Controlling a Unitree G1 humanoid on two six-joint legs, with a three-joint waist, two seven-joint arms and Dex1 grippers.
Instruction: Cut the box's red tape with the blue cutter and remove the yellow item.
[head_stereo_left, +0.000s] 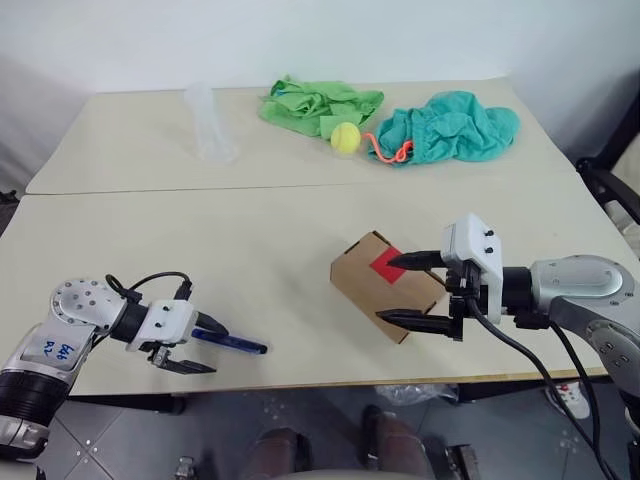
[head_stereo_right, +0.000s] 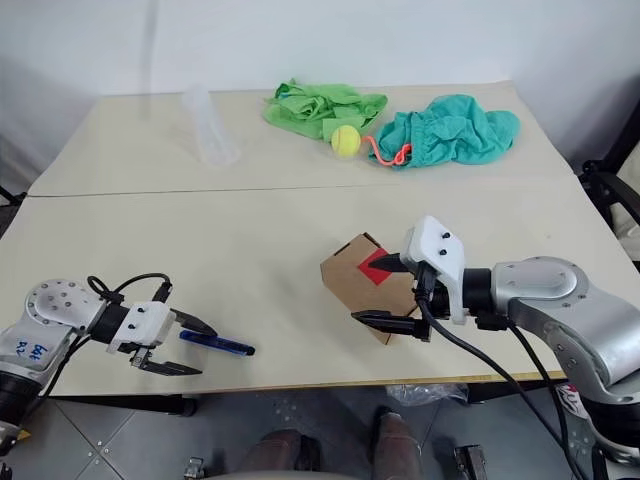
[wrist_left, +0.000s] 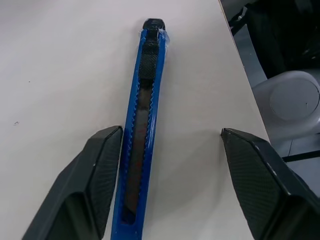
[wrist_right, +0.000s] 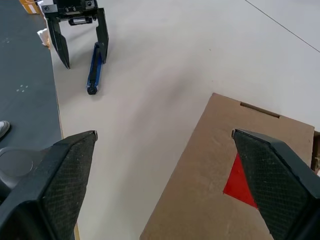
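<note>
The box, a small brown carton, lies on the table right of centre, with the red tape on its top face. My right gripper is open and hovers above the box's near end; one fingertip reaches over the tape without touching it. The blue cutter lies flat on the table near the front edge. My left gripper is open over it, with one finger beside the handle. The yellow item is hidden.
At the back of the table lie a green cloth, a tennis ball and a teal cloth with an orange cord. A clear plastic cup stands at the back left. The table's front edge runs just below both grippers.
</note>
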